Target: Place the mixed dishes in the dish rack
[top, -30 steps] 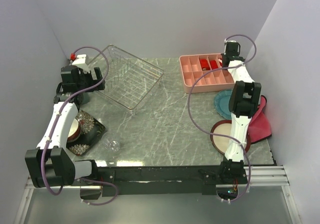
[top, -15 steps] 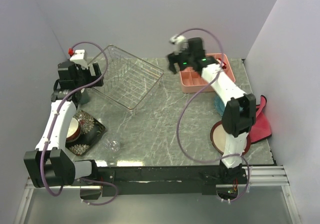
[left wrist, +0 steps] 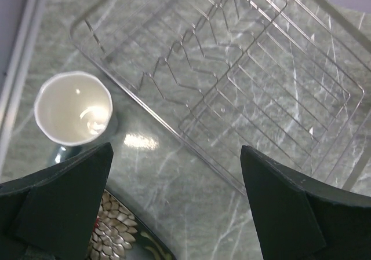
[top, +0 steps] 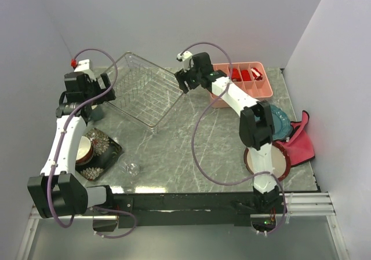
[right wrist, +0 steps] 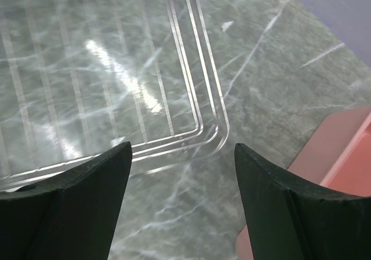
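The dish rack (top: 148,92), a see-through wire basket, stands at the back left. My left gripper (top: 87,92) hovers open over its left edge, and its wrist view shows the rack (left wrist: 232,69) and the mug (left wrist: 73,107) with a pale inside. My right gripper (top: 186,80) hangs open above the rack's right corner (right wrist: 116,80), holding nothing. A black floral square plate (top: 107,150) carries a small bowl (top: 86,149) at the front left. Beside it stands the clear glass (top: 132,168). A red-rimmed cream plate (top: 272,163) and a teal scalloped plate (top: 281,121) lie on the right.
A pink compartment tray (top: 249,80) with small red pieces sits at the back right, its corner close to my right gripper (right wrist: 342,150). A pink-red cloth (top: 301,141) lies at the right edge. Walls close in the left, back and right sides.
My right arm has swung left from over the pink tray to the rack's right corner, and its jaws have opened. The left arm has shifted only slightly.
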